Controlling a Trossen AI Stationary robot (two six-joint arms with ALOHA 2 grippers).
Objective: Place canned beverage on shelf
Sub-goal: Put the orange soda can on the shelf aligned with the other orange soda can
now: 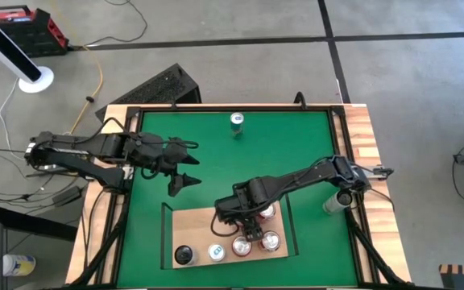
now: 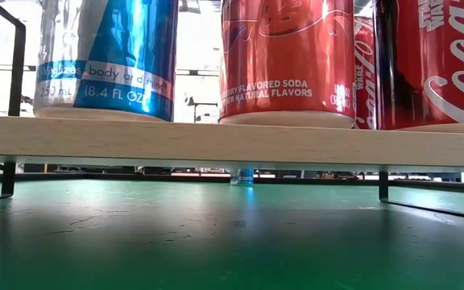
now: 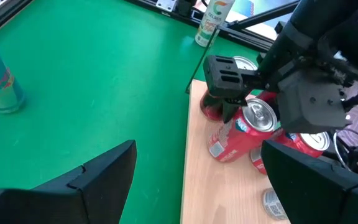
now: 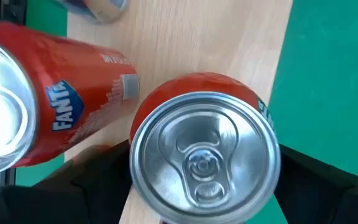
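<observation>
Red can (image 4: 204, 149) clasped between right tool (image 1: 252, 228) fingers, standing on shelf (image 1: 204, 219).

A green mat (image 1: 216, 161) covered the table, with wooden slats (image 1: 370, 153) along its sides. On the floor beyond lay a black box (image 1: 158, 87), a red and black case (image 1: 24, 22), a white stand base (image 1: 35, 79) and loose cables (image 1: 95, 80). A bottle (image 1: 16, 263) lay near the table's left corner.

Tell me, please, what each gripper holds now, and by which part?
The right gripper holds a red can at the shelf, its jaws on two opposite sides, the top left free. The left gripper holds nothing.
</observation>
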